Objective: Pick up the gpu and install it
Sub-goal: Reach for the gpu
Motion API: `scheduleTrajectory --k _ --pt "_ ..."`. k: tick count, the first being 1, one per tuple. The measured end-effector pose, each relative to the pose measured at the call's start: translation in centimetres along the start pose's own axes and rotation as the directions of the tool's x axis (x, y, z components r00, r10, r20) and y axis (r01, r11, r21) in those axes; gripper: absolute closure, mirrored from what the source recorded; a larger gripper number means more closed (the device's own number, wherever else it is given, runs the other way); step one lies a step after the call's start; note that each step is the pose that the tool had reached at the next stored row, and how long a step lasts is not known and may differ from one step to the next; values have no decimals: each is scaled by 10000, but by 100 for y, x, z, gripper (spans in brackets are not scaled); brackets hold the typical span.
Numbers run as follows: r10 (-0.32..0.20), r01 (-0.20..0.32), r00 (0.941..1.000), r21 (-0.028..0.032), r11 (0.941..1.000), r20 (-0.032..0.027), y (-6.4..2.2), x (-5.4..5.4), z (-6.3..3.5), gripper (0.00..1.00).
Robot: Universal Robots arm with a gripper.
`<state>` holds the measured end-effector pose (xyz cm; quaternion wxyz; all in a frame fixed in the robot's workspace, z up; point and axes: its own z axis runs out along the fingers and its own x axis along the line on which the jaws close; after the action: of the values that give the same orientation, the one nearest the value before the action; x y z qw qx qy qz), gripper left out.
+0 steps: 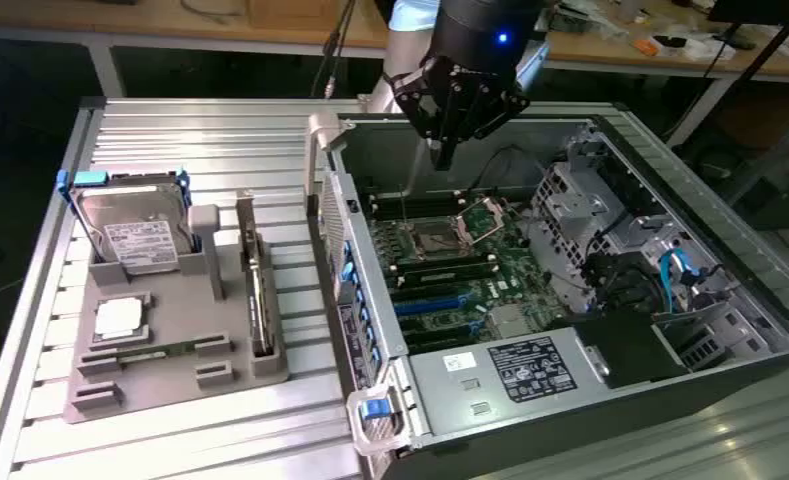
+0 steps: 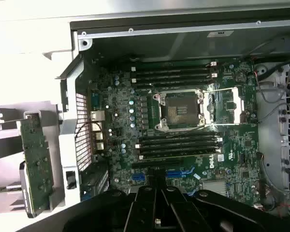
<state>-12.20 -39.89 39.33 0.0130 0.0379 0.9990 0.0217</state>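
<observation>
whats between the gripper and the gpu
The computer case's vented wall stands between the gripper and the gpu, seen in the exterior view.

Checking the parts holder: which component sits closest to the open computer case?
The gpu, on edge beside the case; the hard drive sits farther off.
</observation>
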Motion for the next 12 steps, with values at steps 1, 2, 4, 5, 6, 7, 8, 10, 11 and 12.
scheduleTrajectory --k 1,2,4,5,6,7,8,10,11,12 --pt "0 0 10000 -2 10000 1 -2 27 0 89" --pt "0 0 10000 -1 10000 0 -4 57 -1 89" --pt "1 -1 10000 -1 10000 1 -10 145 -3 89" --pt "1 -1 10000 -1 10000 1 -12 166 -3 89" --pt "0 0 10000 0 10000 0 -13 189 -4 89" --pt "0 0 10000 0 10000 0 -14 205 -5 89" --pt "0 0 10000 0 10000 0 -16 224 -5 89" --pt "1 -1 10000 0 10000 0 -20 273 -5 89" --pt "1 -1 10000 0 10000 0 -21 299 -6 89" --pt "1 -1 10000 0 10000 0 -23 322 -6 89"
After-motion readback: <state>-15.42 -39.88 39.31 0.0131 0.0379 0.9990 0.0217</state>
